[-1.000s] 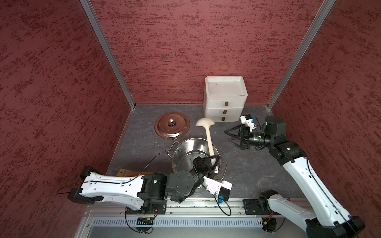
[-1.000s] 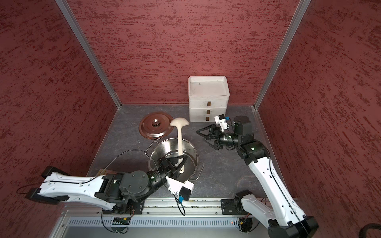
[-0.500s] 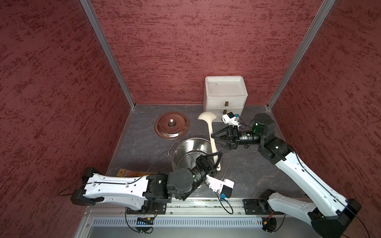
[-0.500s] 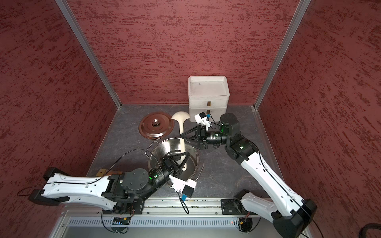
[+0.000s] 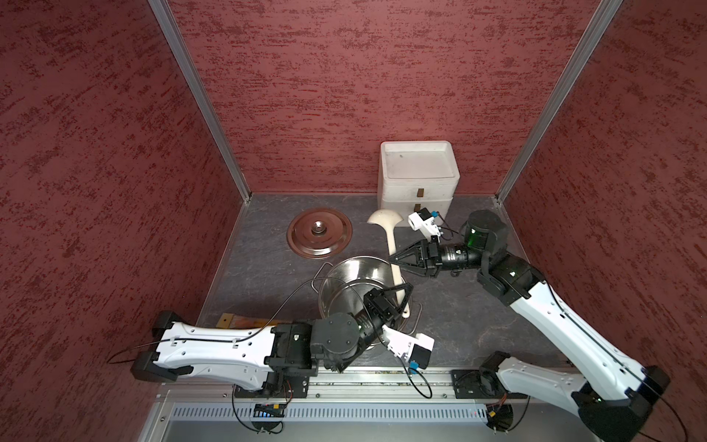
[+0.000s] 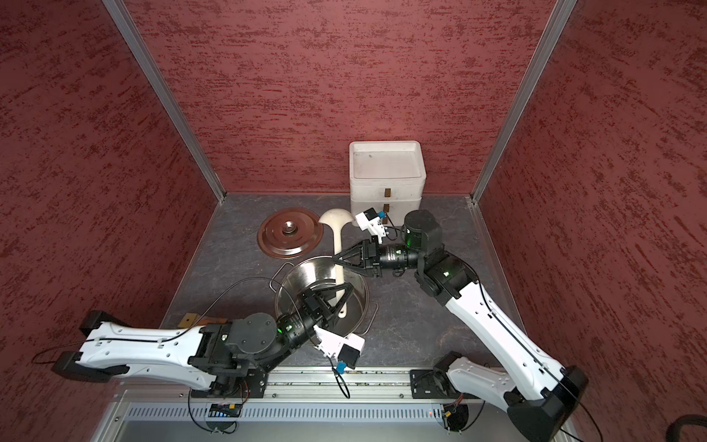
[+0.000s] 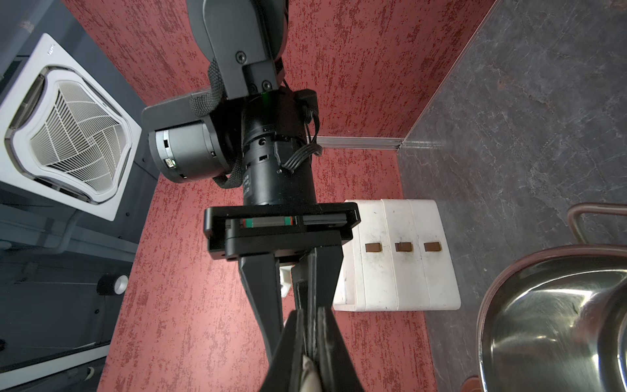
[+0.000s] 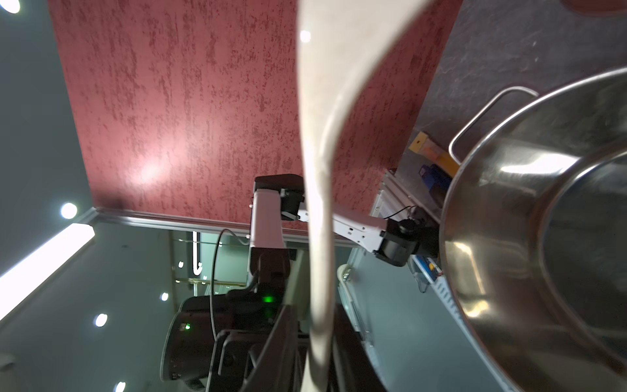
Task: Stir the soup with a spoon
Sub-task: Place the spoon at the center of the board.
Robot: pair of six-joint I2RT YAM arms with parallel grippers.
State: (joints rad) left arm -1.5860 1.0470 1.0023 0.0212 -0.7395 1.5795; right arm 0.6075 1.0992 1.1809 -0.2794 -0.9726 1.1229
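Top views both show the right arm (image 5: 554,317) swung in from the right edge of the worktop (image 5: 451,317) since a second ago, wrist level and reaching toward the centre. Its right gripper (image 5: 393,259), spread then, now pinches the spoon (image 5: 393,239) mid-handle. The left arm (image 5: 229,344) lies along the front edge, and the left gripper (image 5: 406,287) is still clamped on the handle's end above the steel pot (image 5: 344,269). The spoon's bowl points toward the back edge, between the lid (image 5: 319,232) and the white drawers (image 5: 417,180). Bare worktop remains toward the right edge.

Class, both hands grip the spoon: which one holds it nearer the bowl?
The right hand, midway along the spoon; the left hand holds the handle's end.
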